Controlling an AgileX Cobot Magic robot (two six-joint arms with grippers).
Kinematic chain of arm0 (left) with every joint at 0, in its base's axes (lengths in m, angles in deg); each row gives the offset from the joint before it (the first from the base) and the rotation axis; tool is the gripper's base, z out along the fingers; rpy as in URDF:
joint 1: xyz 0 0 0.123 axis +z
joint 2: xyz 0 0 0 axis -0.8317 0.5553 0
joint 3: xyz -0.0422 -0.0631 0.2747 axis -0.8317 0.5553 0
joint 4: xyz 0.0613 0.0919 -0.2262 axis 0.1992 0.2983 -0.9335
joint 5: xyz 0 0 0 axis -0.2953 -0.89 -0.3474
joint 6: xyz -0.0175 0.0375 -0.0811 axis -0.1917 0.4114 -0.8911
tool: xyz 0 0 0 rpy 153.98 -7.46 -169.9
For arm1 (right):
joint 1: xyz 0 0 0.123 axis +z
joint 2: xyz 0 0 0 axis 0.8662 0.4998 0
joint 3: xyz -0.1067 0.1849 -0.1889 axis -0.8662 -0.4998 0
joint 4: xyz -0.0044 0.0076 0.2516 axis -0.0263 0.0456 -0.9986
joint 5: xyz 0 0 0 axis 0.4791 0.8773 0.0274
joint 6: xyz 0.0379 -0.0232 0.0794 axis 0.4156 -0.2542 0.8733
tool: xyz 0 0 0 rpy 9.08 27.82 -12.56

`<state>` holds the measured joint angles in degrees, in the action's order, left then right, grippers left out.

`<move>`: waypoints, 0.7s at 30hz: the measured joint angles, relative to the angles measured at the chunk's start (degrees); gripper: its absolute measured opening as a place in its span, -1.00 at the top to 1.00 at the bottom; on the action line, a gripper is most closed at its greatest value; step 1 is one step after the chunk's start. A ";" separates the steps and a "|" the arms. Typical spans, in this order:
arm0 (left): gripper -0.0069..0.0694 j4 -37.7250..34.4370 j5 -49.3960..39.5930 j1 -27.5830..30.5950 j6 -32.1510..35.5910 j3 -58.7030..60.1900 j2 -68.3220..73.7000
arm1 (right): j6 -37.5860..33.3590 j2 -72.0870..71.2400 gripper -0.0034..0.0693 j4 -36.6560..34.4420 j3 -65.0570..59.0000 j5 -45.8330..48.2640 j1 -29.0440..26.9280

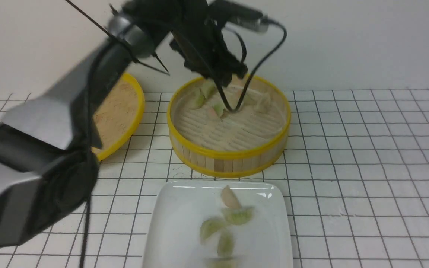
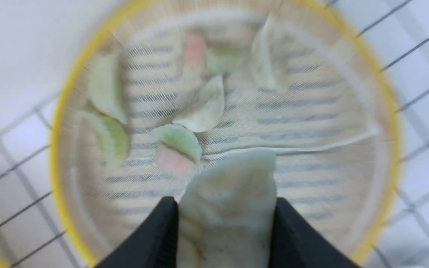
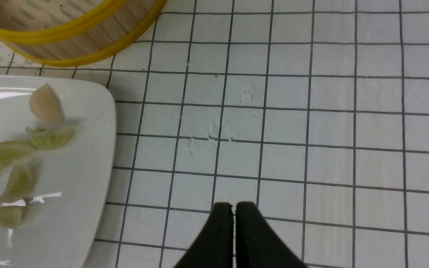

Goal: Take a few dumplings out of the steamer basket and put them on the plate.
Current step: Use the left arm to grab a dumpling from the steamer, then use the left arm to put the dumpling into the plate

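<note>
The steamer basket (image 1: 229, 152) stands mid-table with several dumplings (image 2: 203, 108) lying on its slatted floor. My left gripper (image 2: 223, 203) hangs above the basket's far side (image 1: 233, 78), shut on a cream dumpling (image 2: 233, 186) that sticks out between both black fingers. Just in front of the basket, the white plate (image 1: 177, 223) holds several dumplings (image 1: 238, 215), green ones and a pinkish one. My right gripper (image 3: 234, 204) is shut on nothing, high over the gridded table to the right of the plate (image 3: 88, 156); the front view does not show it.
The shallow woven lid (image 1: 125, 111) with a yellow rim lies left of the basket, partly behind my left arm. A black cable loop (image 1: 233, 108) from the left arm dangles above the basket. A wall runs close behind the basket.
</note>
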<state>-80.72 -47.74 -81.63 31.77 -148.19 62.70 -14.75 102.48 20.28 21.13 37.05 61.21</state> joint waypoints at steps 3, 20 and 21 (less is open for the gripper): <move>0.12 -0.52 0.18 0.00 -0.71 11.96 -10.78 | 0.00 0.00 0.91 0.00 0.00 0.00 0.00; 0.11 -10.98 11.82 -0.11 -1.26 65.00 -22.07 | -2.04 4.69 0.91 -3.69 3.12 -4.76 0.00; 0.09 -11.03 12.15 -0.11 -1.26 65.00 -21.42 | -2.80 6.21 0.91 -5.28 4.54 -4.24 0.00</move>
<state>-91.75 -35.59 -81.74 30.51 -83.19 41.29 -17.55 108.69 15.00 25.67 32.81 61.21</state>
